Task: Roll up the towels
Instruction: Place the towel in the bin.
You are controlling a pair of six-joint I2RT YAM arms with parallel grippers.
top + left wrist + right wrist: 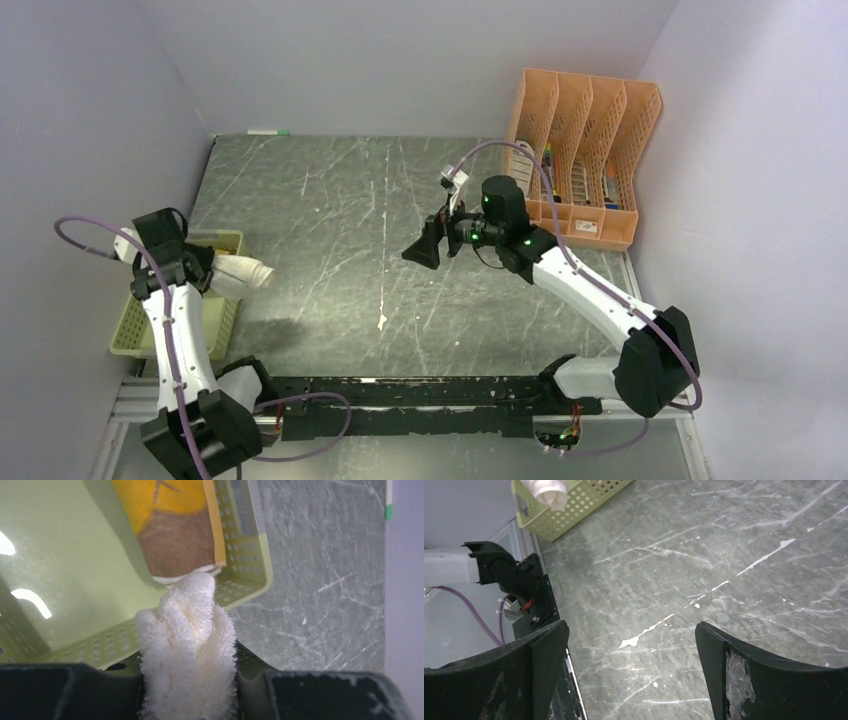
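Note:
My left gripper [187, 690] is shut on the rolled cream-white towel [187, 645], which sticks out between the jaws over the near rim of the green basket [250, 580]. From above, that white towel [243, 273] points right past the basket [228, 240] at the table's left edge. A rolled brown towel with mustard-yellow edging [175, 530] lies inside the basket, just beyond the white roll's tip. My right gripper [424, 250] hangs open above the middle of the table, nothing between its fingers [734, 680]. In the right wrist view the white towel [546, 492] shows at the top left.
An orange file rack [585, 150] stands at the back right against the wall. The grey marbled tabletop [350, 200] stretches between the arms. A white-and-green marker [268, 132] lies at the back edge. The left arm's base [509, 575] shows near the basket.

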